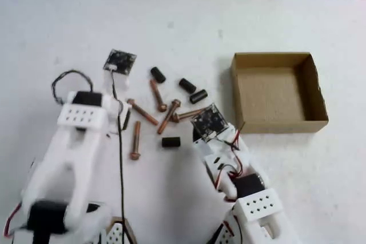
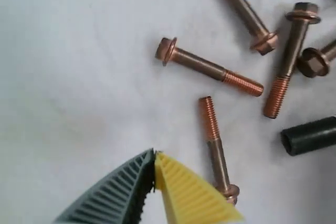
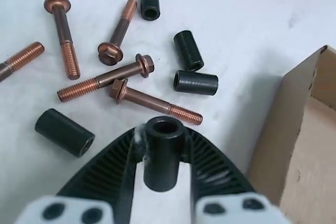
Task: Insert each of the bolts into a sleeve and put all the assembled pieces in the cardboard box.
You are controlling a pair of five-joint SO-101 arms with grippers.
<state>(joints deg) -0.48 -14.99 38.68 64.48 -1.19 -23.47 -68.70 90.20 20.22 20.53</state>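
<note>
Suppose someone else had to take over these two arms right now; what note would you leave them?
Left gripper: shut, holding nothing, above the table near a bolt.
Right gripper: shut on a sleeve.
Five bolts and four more sleeves lie loose beside the cardboard box, which holds nothing.
Done: no bolt sits in a sleeve yet.
Left: join all five pairs, then box them.

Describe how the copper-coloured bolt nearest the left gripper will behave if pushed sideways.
The copper-coloured flanged metal bolt looks rigid and probably heavy for its size. Lying flat on the smooth white table, its round shank would likely roll, curving around the wider head.
</note>
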